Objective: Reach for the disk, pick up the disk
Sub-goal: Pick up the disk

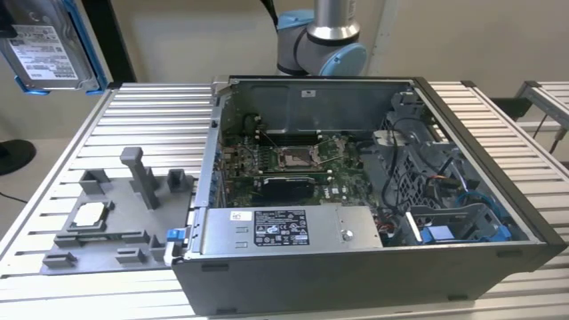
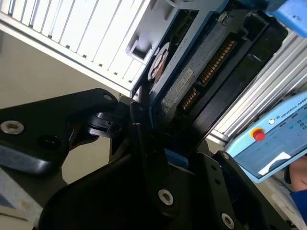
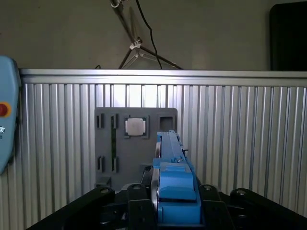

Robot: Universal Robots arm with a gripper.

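Observation:
The disk (image 1: 49, 47) hangs high in the air at the exterior view's far left, above the table's back corner, its white label facing the camera and blue rails along its edges. In both wrist views my gripper (image 3: 175, 203) is shut on the disk. The first wrist view looks along the disk's blue-railed edge (image 3: 175, 177), held between the black fingers (image 3: 136, 199). The second wrist view shows the disk's circuit-board side with its connector (image 2: 206, 76), with the gripper (image 2: 160, 143) clamped on its end.
An open computer case (image 1: 524, 227) takes up the table's middle and right. A grey fixture plate (image 1: 106, 233) with a small square chip (image 1: 89, 215) lies on the slatted table (image 1: 160, 107). A light blue teach pendant (image 2: 273, 139) lies off the table's edge.

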